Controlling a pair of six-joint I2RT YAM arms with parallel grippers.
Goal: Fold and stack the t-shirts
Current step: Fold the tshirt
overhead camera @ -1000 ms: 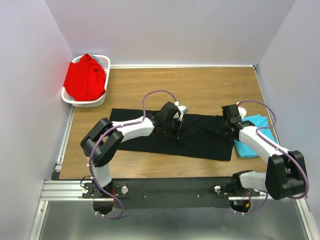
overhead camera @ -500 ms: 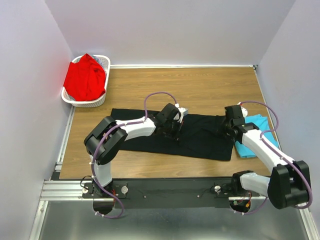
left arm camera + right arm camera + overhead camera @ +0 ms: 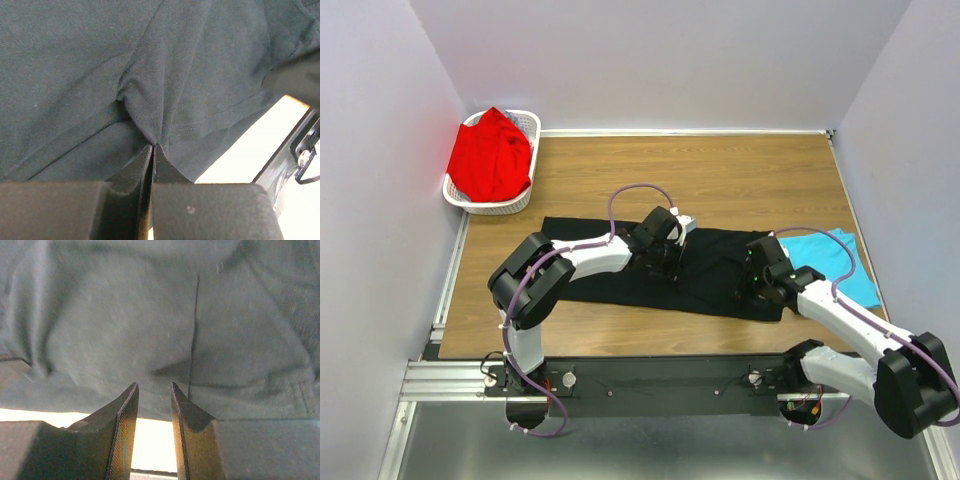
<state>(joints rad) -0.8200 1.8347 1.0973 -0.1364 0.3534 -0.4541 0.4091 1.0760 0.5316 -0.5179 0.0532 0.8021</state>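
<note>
A large black t-shirt (image 3: pixel 620 275) lies spread across the middle of the table. My left gripper (image 3: pixel 665 262) is shut on a pinched fold of the black shirt (image 3: pixel 150 100) near its middle. My right gripper (image 3: pixel 752 290) is open and empty, hovering over the shirt's right part (image 3: pixel 150 315) near its front edge. A turquoise t-shirt (image 3: pixel 835 262) lies at the right, partly under the right arm. A bright red t-shirt (image 3: pixel 492 155) is heaped in the basket.
A white lattice basket (image 3: pixel 502 205) stands at the back left corner. Grey walls close in the table at the left, back and right. A metal rail (image 3: pixel 450 270) runs along the table's left edge.
My right gripper has moved from the shirt's far right edge toward the front and left, uncovering more of the turquoise shirt. My left gripper has stayed put, shut on the fold.
</note>
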